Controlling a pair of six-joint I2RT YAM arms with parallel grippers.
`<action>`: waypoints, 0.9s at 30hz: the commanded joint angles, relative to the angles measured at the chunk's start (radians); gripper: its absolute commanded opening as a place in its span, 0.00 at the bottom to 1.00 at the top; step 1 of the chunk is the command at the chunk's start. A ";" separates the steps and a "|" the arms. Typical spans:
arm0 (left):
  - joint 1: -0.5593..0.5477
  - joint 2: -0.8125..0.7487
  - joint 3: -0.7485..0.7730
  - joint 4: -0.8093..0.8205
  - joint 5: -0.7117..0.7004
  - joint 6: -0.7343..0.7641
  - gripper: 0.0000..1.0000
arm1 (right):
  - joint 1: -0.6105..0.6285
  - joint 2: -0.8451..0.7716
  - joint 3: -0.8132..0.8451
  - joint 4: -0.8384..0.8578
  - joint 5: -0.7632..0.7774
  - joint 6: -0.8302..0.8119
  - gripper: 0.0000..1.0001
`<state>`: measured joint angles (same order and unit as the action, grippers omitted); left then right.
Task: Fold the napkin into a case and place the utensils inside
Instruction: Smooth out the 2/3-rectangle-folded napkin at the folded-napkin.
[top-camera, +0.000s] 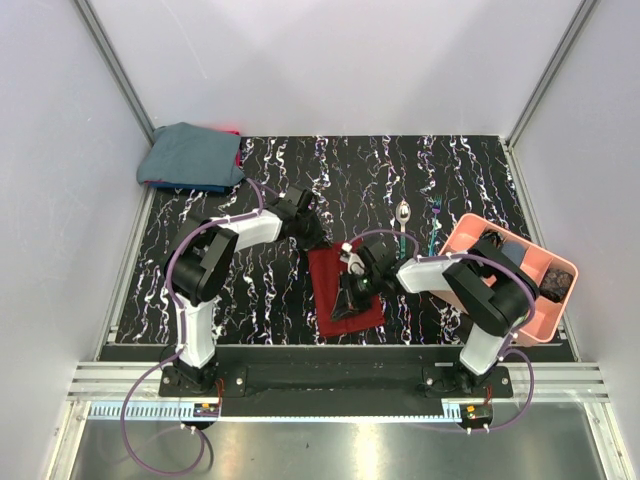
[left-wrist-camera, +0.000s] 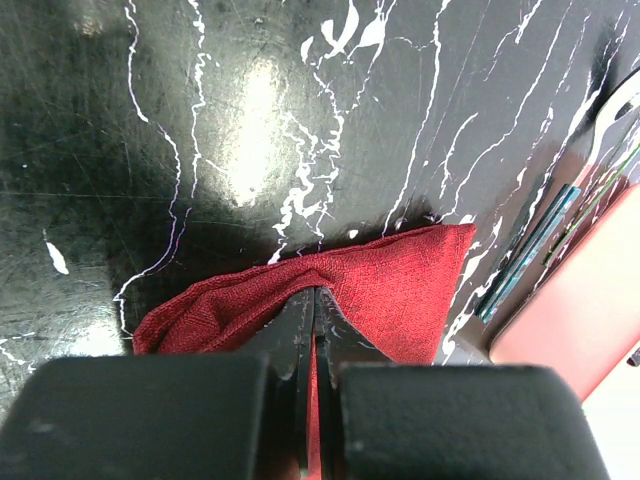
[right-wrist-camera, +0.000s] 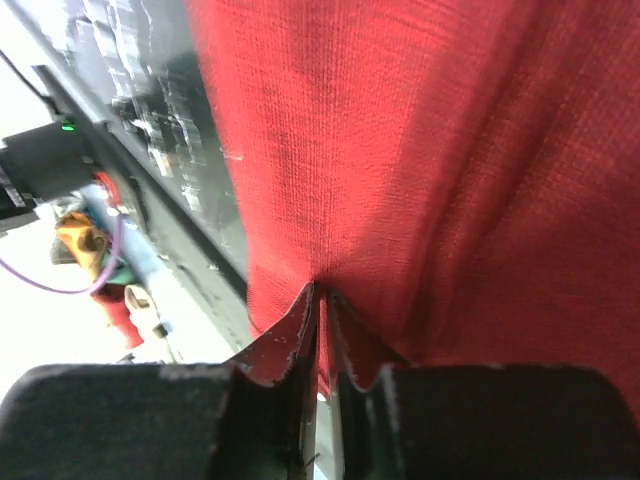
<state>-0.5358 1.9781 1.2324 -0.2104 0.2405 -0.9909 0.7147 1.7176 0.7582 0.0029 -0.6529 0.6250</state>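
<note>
The dark red napkin (top-camera: 347, 290) lies folded into a narrow upright rectangle in the middle of the black marbled table. My left gripper (top-camera: 311, 237) is at its far left corner, and in the left wrist view its jaws (left-wrist-camera: 314, 297) are shut on a raised fold of the napkin (left-wrist-camera: 400, 285). My right gripper (top-camera: 352, 296) is over the napkin's near half. Its jaws (right-wrist-camera: 322, 293) are pinched together with the tips on top of the napkin. The utensils lie on the table to the right: a spoon (top-camera: 402, 222) and a teal-handled fork (top-camera: 434, 228).
A pink tray (top-camera: 470, 225) holding dark items stands at the right edge, next to the right arm. A blue-grey cloth bundle (top-camera: 190, 155) sits at the far left corner. The utensil handles (left-wrist-camera: 530, 250) and the tray (left-wrist-camera: 580, 300) show at the right of the left wrist view.
</note>
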 joint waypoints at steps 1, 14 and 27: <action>-0.004 0.007 0.007 0.034 0.028 0.021 0.00 | -0.003 0.030 -0.059 0.103 -0.013 0.013 0.14; 0.010 0.008 -0.039 0.103 0.091 0.018 0.00 | 0.006 0.019 0.061 0.153 -0.046 0.076 0.19; 0.039 0.041 -0.018 0.115 0.118 0.032 0.00 | 0.058 -0.030 -0.096 0.192 -0.013 0.096 0.22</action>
<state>-0.5068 1.9965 1.1980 -0.1246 0.3523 -0.9833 0.7612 1.7992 0.6758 0.2932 -0.7105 0.7700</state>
